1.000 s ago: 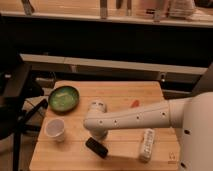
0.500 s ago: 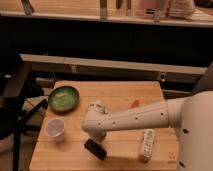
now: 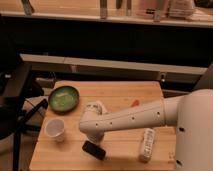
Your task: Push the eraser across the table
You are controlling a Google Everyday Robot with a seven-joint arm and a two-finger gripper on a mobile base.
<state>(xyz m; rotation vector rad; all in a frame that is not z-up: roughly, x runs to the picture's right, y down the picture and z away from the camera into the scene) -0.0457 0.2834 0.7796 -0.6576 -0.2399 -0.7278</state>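
The eraser (image 3: 94,149) is a small flat black block lying on the light wooden table (image 3: 117,91), near its front edge and left of centre. My white arm reaches in from the right, and its end bends down just above the eraser. The gripper (image 3: 95,138) sits at that lower end, shut, right at the eraser's rear edge. I cannot tell whether it touches the block. The arm hides most of the gripper.
A green bowl (image 3: 64,97) stands at the table's back left, with a white cup (image 3: 55,129) in front of it. A white labelled tube (image 3: 146,144) lies front right. A pale object (image 3: 96,106) sits behind the arm and a small orange piece (image 3: 135,103) to its right.
The arm's end and the eraser have shifted slightly left and toward the front edge. The other objects have not moved.
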